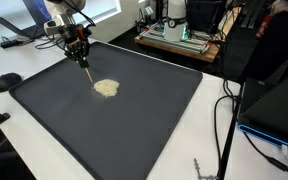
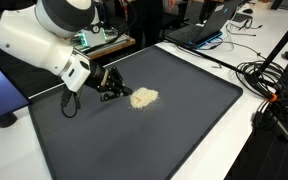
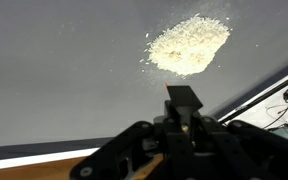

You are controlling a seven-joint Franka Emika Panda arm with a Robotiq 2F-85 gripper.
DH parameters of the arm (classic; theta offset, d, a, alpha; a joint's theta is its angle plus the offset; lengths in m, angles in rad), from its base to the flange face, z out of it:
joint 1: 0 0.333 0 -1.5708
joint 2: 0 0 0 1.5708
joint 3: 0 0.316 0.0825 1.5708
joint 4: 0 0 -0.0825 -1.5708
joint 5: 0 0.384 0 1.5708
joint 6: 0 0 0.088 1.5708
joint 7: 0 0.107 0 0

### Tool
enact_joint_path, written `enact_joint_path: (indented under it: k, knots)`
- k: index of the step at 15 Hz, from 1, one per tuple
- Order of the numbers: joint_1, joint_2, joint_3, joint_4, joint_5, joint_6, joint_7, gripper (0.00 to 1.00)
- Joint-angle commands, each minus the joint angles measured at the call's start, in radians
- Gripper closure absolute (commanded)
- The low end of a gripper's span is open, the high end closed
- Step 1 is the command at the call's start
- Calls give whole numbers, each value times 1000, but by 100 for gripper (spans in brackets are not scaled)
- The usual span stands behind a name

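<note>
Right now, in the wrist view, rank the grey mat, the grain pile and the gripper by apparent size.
1. grey mat
2. gripper, holding a stick; nearness to the camera inflates it
3. grain pile

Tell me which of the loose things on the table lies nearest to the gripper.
The pale heap of grains: it alone lies on the dark mat, just ahead of the gripper. The black rounded object and cables lie off it.
</note>
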Motion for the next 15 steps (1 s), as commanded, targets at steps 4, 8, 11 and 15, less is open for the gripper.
enact_joint_path:
  k: [4,8,11,15]
  knots:
    - [79,-122,-74,-147,40,5,-82,97]
    - [124,-191,-110,-240,55,32,-44,97]
    - [154,-253,-134,-326,93,84,-11,97]
    - [221,-348,-162,-454,132,242,105,97]
